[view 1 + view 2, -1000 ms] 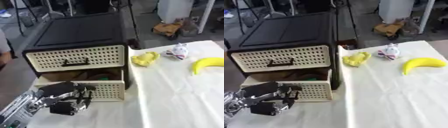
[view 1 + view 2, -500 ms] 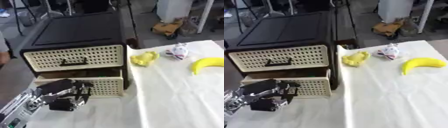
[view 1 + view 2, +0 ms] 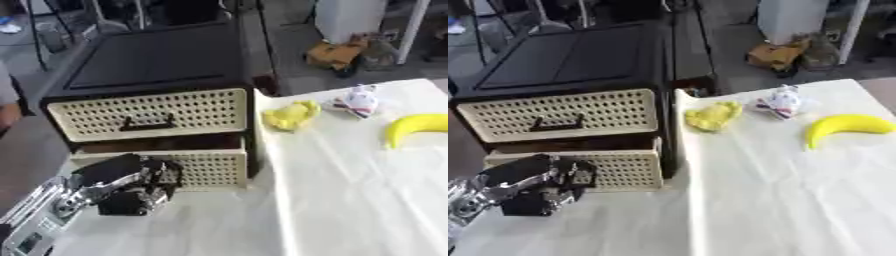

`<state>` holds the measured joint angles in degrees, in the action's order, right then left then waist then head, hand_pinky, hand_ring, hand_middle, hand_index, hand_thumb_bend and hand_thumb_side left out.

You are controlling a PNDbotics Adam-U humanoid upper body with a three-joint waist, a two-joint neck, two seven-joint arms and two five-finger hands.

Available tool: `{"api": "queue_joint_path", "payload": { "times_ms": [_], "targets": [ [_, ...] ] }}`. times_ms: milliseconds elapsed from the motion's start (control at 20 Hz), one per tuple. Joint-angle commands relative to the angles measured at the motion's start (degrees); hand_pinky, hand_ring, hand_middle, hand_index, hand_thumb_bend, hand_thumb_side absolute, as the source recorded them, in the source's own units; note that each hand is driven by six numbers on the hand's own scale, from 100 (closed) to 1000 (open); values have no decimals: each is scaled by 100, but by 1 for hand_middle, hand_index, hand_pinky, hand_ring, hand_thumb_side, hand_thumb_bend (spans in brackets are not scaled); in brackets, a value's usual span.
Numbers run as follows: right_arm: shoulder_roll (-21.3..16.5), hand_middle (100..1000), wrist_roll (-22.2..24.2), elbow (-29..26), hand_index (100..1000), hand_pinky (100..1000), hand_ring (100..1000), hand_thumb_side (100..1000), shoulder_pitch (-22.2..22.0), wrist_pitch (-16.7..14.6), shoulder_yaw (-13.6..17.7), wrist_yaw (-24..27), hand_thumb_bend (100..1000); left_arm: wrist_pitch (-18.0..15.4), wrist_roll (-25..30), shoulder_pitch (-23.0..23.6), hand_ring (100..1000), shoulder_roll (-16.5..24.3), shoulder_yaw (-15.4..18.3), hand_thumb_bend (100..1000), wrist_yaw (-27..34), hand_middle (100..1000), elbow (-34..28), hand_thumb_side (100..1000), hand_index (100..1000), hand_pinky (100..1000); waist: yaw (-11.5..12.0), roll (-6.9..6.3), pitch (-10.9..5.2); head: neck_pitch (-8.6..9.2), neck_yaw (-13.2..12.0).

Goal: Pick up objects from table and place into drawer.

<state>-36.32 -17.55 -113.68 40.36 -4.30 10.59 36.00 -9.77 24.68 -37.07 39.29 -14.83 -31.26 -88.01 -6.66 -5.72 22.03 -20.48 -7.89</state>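
At near left, the left robot hand (image 3: 131,187) rests its curled fingers, holding nothing, against the lower drawer (image 3: 206,167), which stands nearly shut. A square, even push should seat it. The yellow object (image 3: 290,115), small toy (image 3: 359,100) and banana (image 3: 418,127) lie on the table (image 3: 350,200), right.

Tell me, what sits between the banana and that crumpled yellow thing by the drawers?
A small white toy lies between the banana and the crumpled yellow thing, clearest in the left eye view.
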Motion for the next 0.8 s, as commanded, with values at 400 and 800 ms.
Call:
{"api": "queue_joint_path", "payload": {
  "times_ms": [400,800],
  "targets": [
    [-63,532,-8,-91,791,584,771,941,123,35,57,24,172,-77,-191,-145,100,94,160,100,369,774,376,1000,1000,100,26,42,-62,92,-18],
    [-73,532,-62,-91,789,583,770,935,76,43,72,14,175,-249,7,-12,100,92,116,100,749,651,-106,1000,1000,100,62,75,-116,19,47]
  ]
}}
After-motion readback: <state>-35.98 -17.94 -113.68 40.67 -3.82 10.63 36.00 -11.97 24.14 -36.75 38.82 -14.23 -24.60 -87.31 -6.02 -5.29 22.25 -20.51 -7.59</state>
